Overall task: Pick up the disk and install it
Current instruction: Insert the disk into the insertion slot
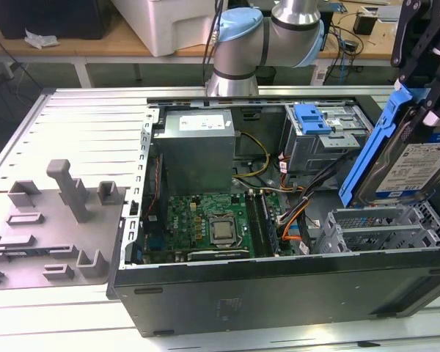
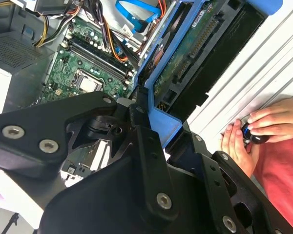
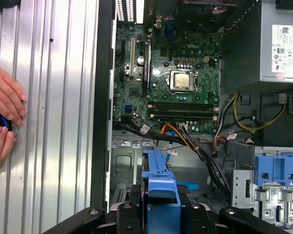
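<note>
Grey ribbed table (image 1: pixel 81 117) carries an open computer case (image 1: pixel 279 293) lying on its side, with the motherboard (image 1: pixel 205 224) bare at the middle of the exterior view. A moulded grey tray (image 1: pixel 51 220) sits at the exterior view's left.

At the upper right of the exterior view the gripper (image 1: pixel 429 110) is clamped on the disk (image 1: pixel 407 165). It holds the disk in the air above the metal drive cage (image 1: pixel 381 227), touching nothing else. In the second wrist view the black fingers (image 2: pixel 144 146) pinch one end of the blue frame. That grip probably serves to leave the rest of the disk free.

The disk is steeply tilted. Its long axis runs from low over the cage up toward the exterior view's right, and its label faces the camera. Its circuit-board side shows in the second wrist view (image 2: pixel 195 53).

A person's hands (image 3: pixel 5 107) rest on the table beside the case, well apart from the gripper.
</note>
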`<state>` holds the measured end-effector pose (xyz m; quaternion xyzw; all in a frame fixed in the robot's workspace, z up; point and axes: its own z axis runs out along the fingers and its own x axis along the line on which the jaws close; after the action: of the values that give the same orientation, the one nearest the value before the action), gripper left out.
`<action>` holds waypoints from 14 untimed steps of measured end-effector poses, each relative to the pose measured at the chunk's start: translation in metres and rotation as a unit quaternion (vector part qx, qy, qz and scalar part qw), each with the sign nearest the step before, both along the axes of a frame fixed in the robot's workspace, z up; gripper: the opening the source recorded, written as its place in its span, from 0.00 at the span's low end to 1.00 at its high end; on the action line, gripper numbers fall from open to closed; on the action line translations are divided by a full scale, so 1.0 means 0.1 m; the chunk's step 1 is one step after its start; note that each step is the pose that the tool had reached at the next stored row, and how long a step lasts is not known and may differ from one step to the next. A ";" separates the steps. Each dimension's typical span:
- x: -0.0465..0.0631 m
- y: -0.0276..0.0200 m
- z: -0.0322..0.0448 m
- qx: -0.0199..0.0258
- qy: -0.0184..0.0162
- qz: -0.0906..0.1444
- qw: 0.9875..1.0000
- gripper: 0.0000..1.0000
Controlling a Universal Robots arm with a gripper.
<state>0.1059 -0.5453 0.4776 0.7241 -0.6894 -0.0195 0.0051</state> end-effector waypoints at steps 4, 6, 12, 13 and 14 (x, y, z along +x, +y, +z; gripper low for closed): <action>0.01 0.000 -0.025 0.000 0.000 0.000 1.000 0.37; 0.02 0.000 -0.038 0.000 0.000 0.000 1.000 0.37; 0.02 -0.002 -0.069 0.000 0.000 0.000 1.000 0.37; 0.02 -0.003 -0.073 0.000 0.000 0.000 1.000 0.37; 0.02 -0.005 -0.077 0.000 0.000 0.000 1.000 0.37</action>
<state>0.1081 -0.5457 0.4699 0.7241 -0.6894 -0.0195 0.0051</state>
